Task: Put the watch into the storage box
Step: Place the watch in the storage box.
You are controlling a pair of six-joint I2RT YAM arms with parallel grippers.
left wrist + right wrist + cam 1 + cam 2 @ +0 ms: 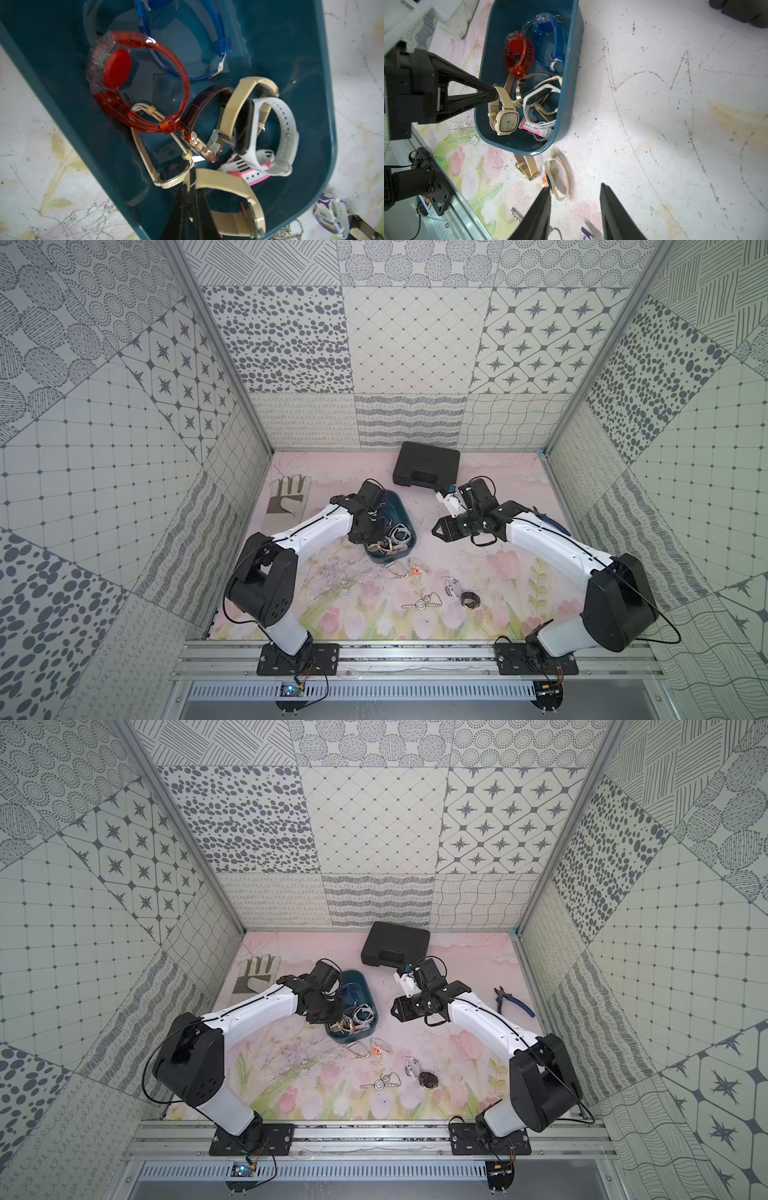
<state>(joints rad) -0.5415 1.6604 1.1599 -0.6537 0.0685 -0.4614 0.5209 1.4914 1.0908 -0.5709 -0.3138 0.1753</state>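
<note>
My left gripper [493,94] is pinched tight on the strap of the beige, square-faced watch [506,121], inside the dark teal, round-cornered plastic storage box [572,68] at its 6 o'clock end seen from above. Toward 12 o'clock crowd a translucent red watch [517,44] and a blue watch [544,22]. My right gripper [575,187], at the box's 3 o'clock, stands half open, empty.

You have little to read here. The cream square watch [506,121] shows dark hour numerals round its dial, too small to tell one from another, and a tiny window near the dial's centre that is illegible. The purple-and-white watch [330,216] lies between 4 and 5 o'clock from the storage box [388,559] in a top view. It carries a word that seems to read "Baby".
</note>
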